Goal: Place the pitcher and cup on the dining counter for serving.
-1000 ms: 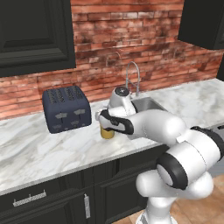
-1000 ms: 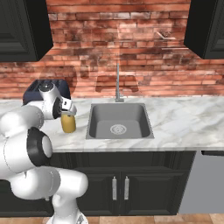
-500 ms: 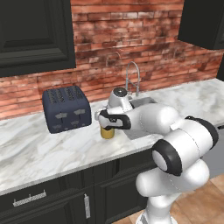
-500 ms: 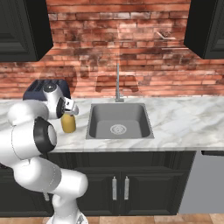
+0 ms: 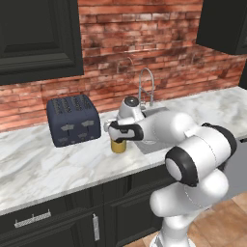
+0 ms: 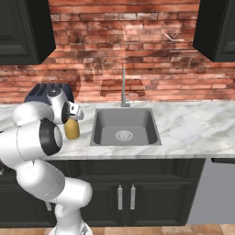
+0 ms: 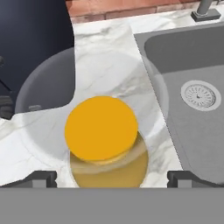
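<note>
- Hand view: looking straight down on the pitcher [image 7: 101, 129]; its round amber top sits centred above the wider body, and the two dark fingertips [image 7: 39, 178] stand far apart on either side at the bottom edge. Jaws spread wide, nothing between the pads yet.
- That centring reads as deliberate: the gripper [image 7: 109, 179] is lined up over the narrow neck so a straight descent would put a finger on each side of it.
- Left base view: pitcher [image 5: 118, 145] stands upright on the marble worktop [image 5: 43, 169], between the dark toaster [image 5: 73, 119] and the sink [image 5: 153, 126], near the front edge. The hand [image 5: 118, 131] hangs directly above it, apparently just clear of the top; whether it touches cannot be told.
- Right base view: the same pitcher [image 6: 71, 129] shows below the wrist, just left of the sink basin [image 6: 124, 126], with the faucet [image 6: 123, 87] behind.
- Judgement: this is the approach for the first pick. The pitcher is on the sink-side worktop, not on the dining counter, so the task is barely begun.
- The toaster is close on one side; likely why the approach is from overhead rather than from the side.
- Next calls for lowering, then closing on the neck or upper body.
</note>
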### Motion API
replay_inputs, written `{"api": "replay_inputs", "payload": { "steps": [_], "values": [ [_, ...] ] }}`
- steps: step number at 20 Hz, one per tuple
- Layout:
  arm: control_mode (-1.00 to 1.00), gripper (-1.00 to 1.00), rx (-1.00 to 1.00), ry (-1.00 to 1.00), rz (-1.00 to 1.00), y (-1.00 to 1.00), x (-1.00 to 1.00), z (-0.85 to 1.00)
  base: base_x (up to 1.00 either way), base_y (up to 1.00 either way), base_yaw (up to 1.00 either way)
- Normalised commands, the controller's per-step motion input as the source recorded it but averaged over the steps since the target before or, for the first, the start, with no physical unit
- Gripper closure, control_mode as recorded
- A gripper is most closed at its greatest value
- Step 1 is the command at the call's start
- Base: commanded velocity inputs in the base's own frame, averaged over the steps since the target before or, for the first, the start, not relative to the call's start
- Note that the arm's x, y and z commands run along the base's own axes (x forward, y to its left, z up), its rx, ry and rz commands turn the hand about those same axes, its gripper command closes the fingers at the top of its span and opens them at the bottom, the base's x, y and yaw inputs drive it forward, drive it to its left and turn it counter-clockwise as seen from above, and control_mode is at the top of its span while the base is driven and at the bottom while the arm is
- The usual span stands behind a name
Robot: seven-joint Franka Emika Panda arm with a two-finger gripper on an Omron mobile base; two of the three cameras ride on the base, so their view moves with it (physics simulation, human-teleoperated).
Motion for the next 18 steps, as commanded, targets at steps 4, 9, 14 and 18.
{"api": "replay_inputs", "payload": {
  "steps": [4, 9, 14, 18],
  "values": [
    [-1.00, -1.00, 0.00, -0.04, -0.01, 0.00, 0.15, -0.11, 0.00, 0.00, 0.00],
    [-1.00, -1.00, 0.00, -0.01, -0.01, 0.00, 0.14, -0.10, 0.00, 0.00, 0.00],
    [-1.00, -1.00, 0.00, -0.01, 0.00, 0.00, 0.11, -0.06, 0.00, 0.00, 0.00],
    [-1.00, -1.00, 0.00, -0.02, 0.00, 0.00, 0.11, -0.07, 0.00, 0.00, 0.00]
  ]
}}
